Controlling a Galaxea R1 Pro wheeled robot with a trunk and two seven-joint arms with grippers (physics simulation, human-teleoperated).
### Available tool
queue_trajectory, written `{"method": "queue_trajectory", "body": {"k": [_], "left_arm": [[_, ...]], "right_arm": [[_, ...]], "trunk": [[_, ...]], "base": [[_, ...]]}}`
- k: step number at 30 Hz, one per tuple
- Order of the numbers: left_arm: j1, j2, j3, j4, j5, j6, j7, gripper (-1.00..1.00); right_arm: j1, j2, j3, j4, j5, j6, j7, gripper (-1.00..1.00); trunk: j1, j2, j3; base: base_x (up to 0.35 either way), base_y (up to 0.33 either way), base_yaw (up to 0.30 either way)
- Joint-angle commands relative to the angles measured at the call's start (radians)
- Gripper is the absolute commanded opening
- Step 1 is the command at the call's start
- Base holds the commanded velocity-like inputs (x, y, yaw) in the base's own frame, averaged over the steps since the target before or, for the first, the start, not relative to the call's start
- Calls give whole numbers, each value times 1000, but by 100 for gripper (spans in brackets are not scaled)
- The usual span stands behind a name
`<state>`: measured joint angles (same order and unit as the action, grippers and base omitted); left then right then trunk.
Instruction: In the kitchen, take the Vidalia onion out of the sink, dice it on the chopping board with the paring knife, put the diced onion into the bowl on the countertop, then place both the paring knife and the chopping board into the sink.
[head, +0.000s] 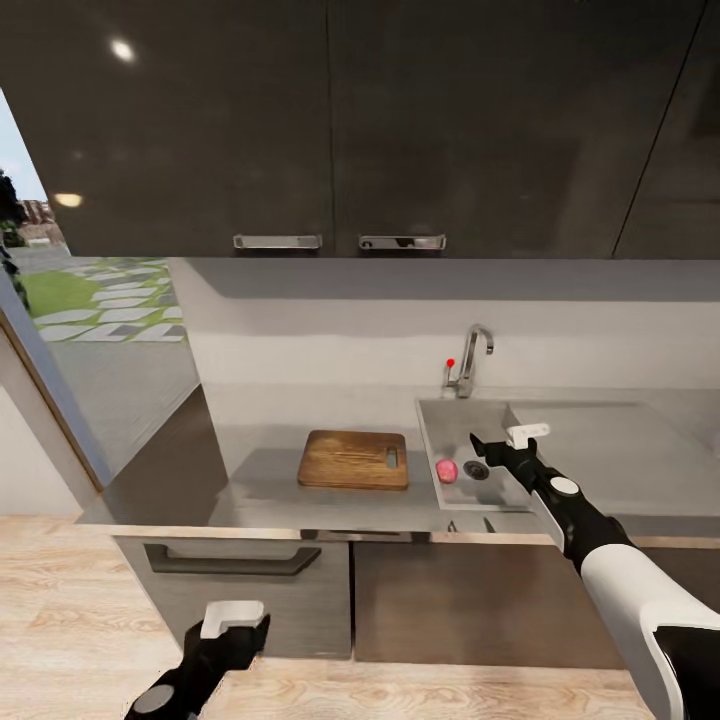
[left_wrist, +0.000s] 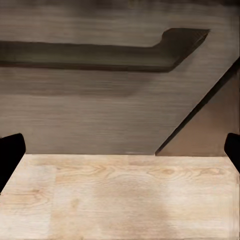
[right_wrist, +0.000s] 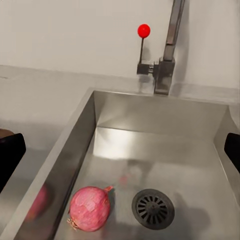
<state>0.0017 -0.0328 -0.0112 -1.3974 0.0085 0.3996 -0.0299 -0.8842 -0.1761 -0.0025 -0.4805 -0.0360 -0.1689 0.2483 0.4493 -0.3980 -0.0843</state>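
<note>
The pinkish Vidalia onion (head: 446, 470) (right_wrist: 90, 208) lies on the floor of the steel sink (head: 428, 438) (right_wrist: 150, 116), right beside the round drain (right_wrist: 153, 208). Above the basin my right gripper (head: 501, 442) (right_wrist: 120, 155) hovers open and empty, a little above and to the right of the onion. The brown chopping board (head: 353, 460) rests bare on the grey countertop (head: 250, 475), just left of the sink. Low in front of the cabinets, my left gripper (head: 236, 622) (left_wrist: 120, 155) hangs open with nothing in it. The paring knife and the bowl are out of view.
A chrome tap (head: 472, 362) (right_wrist: 169, 50) with a red knob (right_wrist: 144, 31) stands behind the sink. Dark wall cabinets (head: 340, 130) hang overhead. A drawer front with a dark handle (left_wrist: 105, 50) faces the left gripper above pale wood floor (left_wrist: 120, 200).
</note>
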Motion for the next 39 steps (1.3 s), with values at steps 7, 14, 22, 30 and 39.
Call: {"method": "queue_trajectory", "body": {"k": [7,14,22,30,39], "left_arm": [[0,11,3,-166,1,46,-212,100],[0,13,2,-189,0,43,-246,100],[-2,13,2,-191,0,42,-350,100],[-14,0,-2,-191,0,44,-356,100],[-82,-19,-19,-192,0,48,-357,100]], "right_arm": [[-1,0,-32,-38,-5,2,6,100],[-1,0,-74,-99,-5,60,6,100],[-1,0,-77,-102,-4,66,6,100],[-1,0,-79,-102,-4,66,5,100],[-1,2,-79,-102,-4,66,5,100]], "trunk": [[1,-2,-2],[1,-2,-2],[1,-2,-2],[1,-2,-2],[1,-2,-2]], "base": [[0,0,-119],[0,0,-282],[0,0,-273],[0,0,-236],[0,0,-226]]}}
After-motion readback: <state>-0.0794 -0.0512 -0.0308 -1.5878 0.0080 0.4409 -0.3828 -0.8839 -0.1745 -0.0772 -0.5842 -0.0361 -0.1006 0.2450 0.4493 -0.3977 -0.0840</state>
